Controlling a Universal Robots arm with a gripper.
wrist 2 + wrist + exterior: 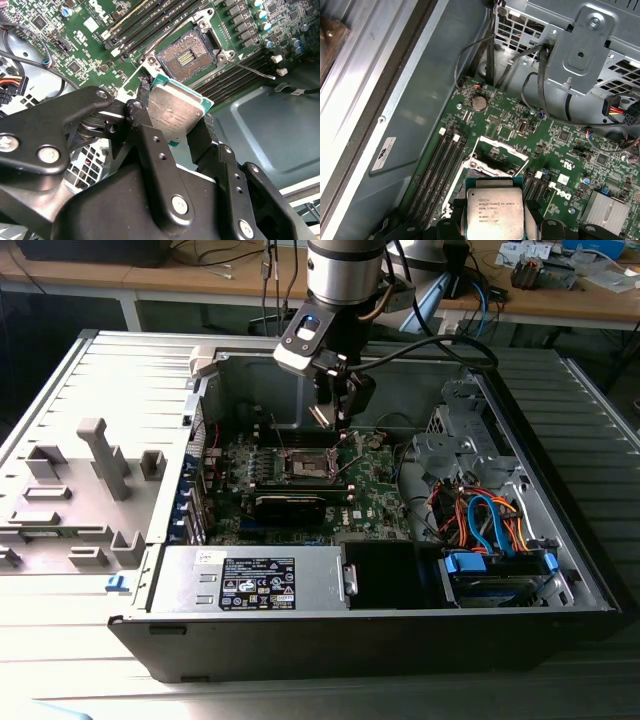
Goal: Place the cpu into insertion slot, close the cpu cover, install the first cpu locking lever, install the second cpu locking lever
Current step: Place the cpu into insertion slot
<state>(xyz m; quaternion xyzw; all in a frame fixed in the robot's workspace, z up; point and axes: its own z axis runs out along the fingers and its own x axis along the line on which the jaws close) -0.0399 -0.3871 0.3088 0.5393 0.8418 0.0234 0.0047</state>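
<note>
Arm of silver-grey metal (345, 270) reaches down from the top of the exterior view into the open dark grey metal computer case (560, 490). Its black gripper (338, 405) hangs above the green circuit board (378, 485) and points downward with a slight tilt. In the second wrist view the two black fingers (150, 140) press on opposite edges of the cpu (175, 112), a small flat square chip with a silver-grey metal top, so the gripper is closed on this chip. The cpu is in the air, tilted, near the insertion slot (186, 57) but apart from it. This slot is a square dark socket with a silver metal rim, and its gold contacts lie uncovered.

Two thin metal lever rods stick out from corners of the slot. Long black memory slots (135, 27) lie in rows on two sides of it. One round silver coin battery (479, 103) sits on the board, and black cables (470, 55) run near it. At the front of the case are one silver power supply box (250, 580) and one blue drive bracket (495, 565), with orange and blue cables (480, 515) behind the bracket. The case lies on a grey ribbed table (120, 370), beside one grey plastic fixture (100, 455).

There is one arm, one gripper, one cpu and one slot.
</note>
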